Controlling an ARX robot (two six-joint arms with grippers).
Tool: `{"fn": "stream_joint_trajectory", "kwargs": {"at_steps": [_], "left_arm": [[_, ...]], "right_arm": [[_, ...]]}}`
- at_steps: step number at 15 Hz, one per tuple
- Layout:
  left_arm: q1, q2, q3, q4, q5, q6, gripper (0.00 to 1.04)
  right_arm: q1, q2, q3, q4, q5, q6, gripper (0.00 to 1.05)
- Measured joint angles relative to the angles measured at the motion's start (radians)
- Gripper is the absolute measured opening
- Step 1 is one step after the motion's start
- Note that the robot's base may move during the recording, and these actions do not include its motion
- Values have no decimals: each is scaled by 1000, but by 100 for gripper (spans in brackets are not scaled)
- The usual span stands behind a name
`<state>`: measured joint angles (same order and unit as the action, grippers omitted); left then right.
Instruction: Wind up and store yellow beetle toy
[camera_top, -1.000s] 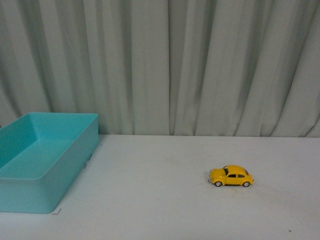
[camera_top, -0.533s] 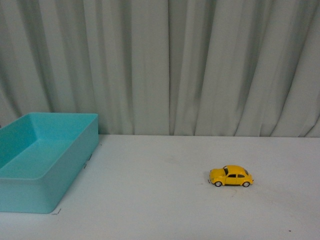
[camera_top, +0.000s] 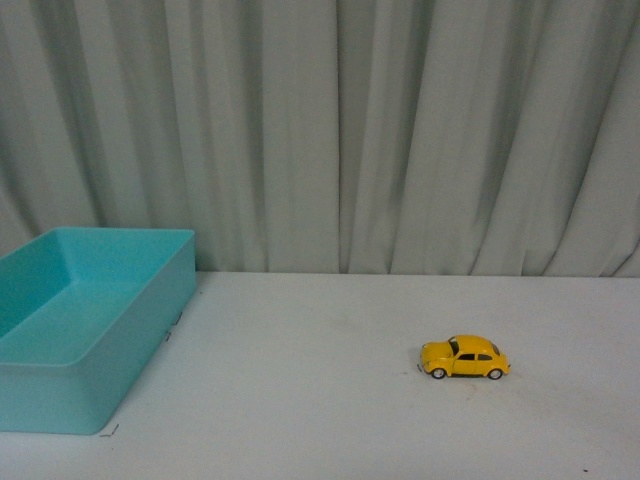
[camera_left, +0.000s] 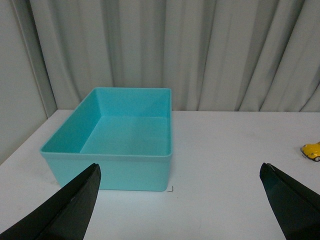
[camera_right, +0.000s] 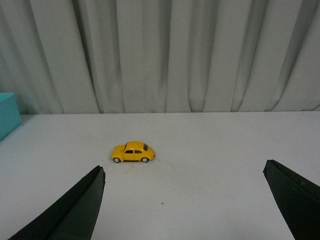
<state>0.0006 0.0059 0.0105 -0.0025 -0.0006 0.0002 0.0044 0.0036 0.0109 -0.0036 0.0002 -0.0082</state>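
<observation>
Yellow beetle toy (camera_top: 464, 358) on wheels, dark windows, bumper seemingly silver; left gripper (camera_left: 179, 171), right gripper (camera_right: 184, 167) spread wide.

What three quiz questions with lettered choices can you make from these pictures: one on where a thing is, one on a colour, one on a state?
1. Where is the toy car?
A. On the table, to the right of the box
B. Inside the box
C. Held in a gripper

2. What colour is the box?
A. Red
B. Turquoise
C. White

3. How is the right gripper?
A. Open, holding nothing
B. Shut on the toy car
C. Shut on the box

Answers:
1. A: the front view shows the car standing on the bare table, well apart from the box.
2. B: the walls and floor of the box are all turquoise.
3. A: the right wrist view shows the two fingers spread wide, with the car out on the table beyond them.
</observation>
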Motion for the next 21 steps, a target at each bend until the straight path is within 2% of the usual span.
{"fn": "stream_joint_trajectory", "kwargs": {"at_steps": [21], "left_arm": [[0,0,0,0,0,0,98]], "right_arm": [[0,0,0,0,0,0,98]]}}
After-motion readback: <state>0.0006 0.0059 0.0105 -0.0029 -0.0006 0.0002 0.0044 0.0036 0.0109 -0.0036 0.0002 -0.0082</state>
